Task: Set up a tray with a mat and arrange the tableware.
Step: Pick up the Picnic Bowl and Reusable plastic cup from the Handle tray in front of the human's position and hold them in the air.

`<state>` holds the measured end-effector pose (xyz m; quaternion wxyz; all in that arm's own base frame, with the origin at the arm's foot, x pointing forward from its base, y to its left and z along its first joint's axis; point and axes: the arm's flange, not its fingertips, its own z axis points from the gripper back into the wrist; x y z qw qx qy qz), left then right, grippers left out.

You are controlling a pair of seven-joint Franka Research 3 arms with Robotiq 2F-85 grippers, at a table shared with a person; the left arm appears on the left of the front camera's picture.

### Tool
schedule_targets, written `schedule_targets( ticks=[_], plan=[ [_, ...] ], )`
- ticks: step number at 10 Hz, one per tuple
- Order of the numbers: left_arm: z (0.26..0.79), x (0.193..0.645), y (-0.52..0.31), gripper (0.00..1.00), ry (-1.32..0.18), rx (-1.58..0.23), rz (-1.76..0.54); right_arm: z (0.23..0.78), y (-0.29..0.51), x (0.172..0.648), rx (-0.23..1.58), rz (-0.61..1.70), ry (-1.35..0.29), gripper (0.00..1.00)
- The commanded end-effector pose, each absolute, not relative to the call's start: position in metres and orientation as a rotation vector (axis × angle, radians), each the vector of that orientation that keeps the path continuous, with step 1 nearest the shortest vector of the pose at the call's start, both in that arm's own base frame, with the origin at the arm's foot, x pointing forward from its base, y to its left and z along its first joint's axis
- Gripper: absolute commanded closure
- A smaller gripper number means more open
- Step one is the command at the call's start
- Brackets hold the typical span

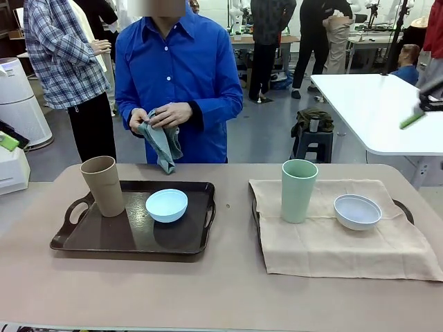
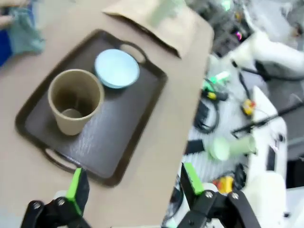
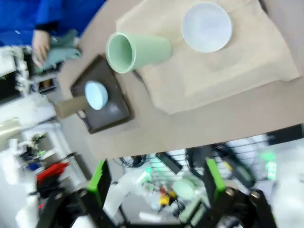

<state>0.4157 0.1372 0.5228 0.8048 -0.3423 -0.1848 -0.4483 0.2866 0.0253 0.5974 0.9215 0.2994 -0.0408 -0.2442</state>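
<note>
Left gripper (image 2: 133, 185) wide and empty, we see the tall tan tapered cup (image 2: 76, 100) standing upright ahead, nearest this arm.

No text, label, brand, number or sign is legible in any view. Both wrist views are blurred, and nothing in them resolves into readable print.
</note>
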Motion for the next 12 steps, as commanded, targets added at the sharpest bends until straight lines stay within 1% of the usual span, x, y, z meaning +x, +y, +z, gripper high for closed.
schedule_targets(
  ticks=[1,3,4,5,6,7,10,11,12],
  plan=[
    [0.532,0.426,0.159,0.0,-0.315,-0.769,-1.068,0.621,0.072,0.301,0.606,-0.551,-0.046,0.0],
    [0.529,0.427,0.169,0.0,-0.265,-0.749,-1.117,0.647,0.141,0.318,0.598,-0.601,-0.025,0.0],
    [0.526,0.43,0.169,0.0,-0.253,-0.752,-1.13,0.649,0.175,0.332,0.593,-0.617,-0.008,0.0],
    [0.526,0.426,0.17,0.0,-0.237,-0.765,-1.154,0.645,0.197,0.341,0.572,-0.577,-0.025,0.0],
    [0.531,0.413,0.174,0.0,-0.221,-0.773,-1.175,0.642,0.194,0.338,0.569,-0.464,-0.033,0.0],
    [0.523,0.427,0.165,0.0,-0.255,-0.766,-1.107,0.647,0.187,0.32,0.578,-0.571,-0.023,0.0],
    [0.523,0.427,0.165,0.0,-0.255,-0.766,-1.107,0.647,0.187,0.32,0.578,-0.571,-0.023,0.0],
    [0.523,0.425,0.167,0.0,-0.244,-0.771,-1.122,0.65,0.192,0.329,0.585,-0.545,-0.025,0.0],
    [0.524,0.446,0.155,0.0,-0.397,-0.633,-1.259,0.645,0.222,0.338,0.542,-0.495,-0.05,0.0]
  ],
)
